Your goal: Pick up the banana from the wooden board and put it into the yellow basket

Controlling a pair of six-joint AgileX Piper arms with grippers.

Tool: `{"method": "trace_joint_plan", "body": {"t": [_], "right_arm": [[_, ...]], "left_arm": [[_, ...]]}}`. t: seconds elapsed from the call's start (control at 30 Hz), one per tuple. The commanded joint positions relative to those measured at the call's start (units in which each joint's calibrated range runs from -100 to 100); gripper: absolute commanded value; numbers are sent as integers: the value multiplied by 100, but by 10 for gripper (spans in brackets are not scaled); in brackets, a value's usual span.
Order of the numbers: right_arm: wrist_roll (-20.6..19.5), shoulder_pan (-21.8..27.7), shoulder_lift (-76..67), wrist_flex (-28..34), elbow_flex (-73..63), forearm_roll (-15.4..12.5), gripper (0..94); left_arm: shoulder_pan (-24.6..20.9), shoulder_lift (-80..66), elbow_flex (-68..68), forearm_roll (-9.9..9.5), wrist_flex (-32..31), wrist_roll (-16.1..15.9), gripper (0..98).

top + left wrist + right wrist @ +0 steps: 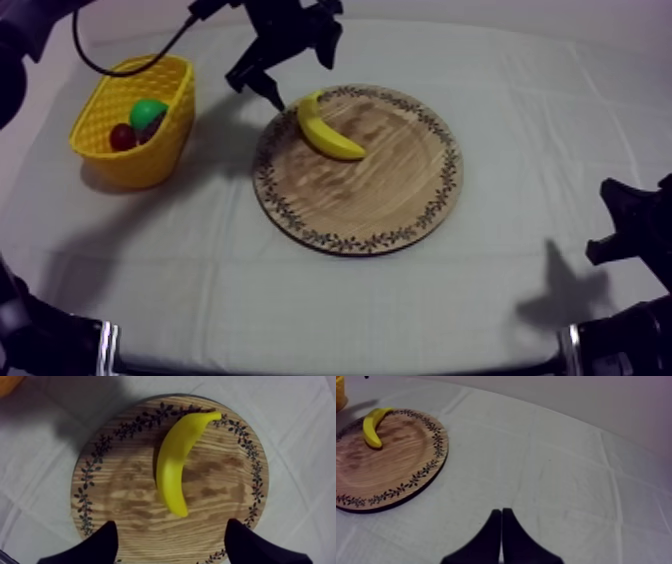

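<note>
The banana [328, 130] lies on the wooden board [350, 215], in the board's upper left part as the top view shows it, with one end reaching the patterned rim. The board is in the centre of that frame. The yellow basket [150, 155] stands to its left on the desk [200, 280], near the board but apart from it. Inside the basket are a small red fruit [122, 136] and a green fruit [148, 110].

The left gripper [171, 523] hangs above the banana, at the upper centre of the top view. Its two fingers are wide apart and hold nothing. In the left wrist view the banana lies a little ahead of the gap between them. The right gripper [501, 521] sits low at the right edge of the top view, well apart from the board, with its fingers pressed together on nothing.

I judge that the step in hand is the approach for the grasp, and the banana is not yet taken. The next move calls for lowering the left gripper until one finger stands at each side of the banana's thick middle, then closing. The banana is curved and smooth, so a grip near its end could let it turn or slip.
</note>
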Motion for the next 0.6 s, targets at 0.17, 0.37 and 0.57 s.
{"method": "trace_joint_plan", "body": {"t": [0.17,0.37,0.57], "right_arm": [[22,0,0,3,5,-2,3],[22,0,0,3,5,-2,3],[22,0,0,3,5,-2,3]], "left_arm": [[-43,437,-85,33,-206,-77,780],[-92,756,-248,52,-308,-157,778],[-97,1027,-330,137,-481,-216,776]]}}
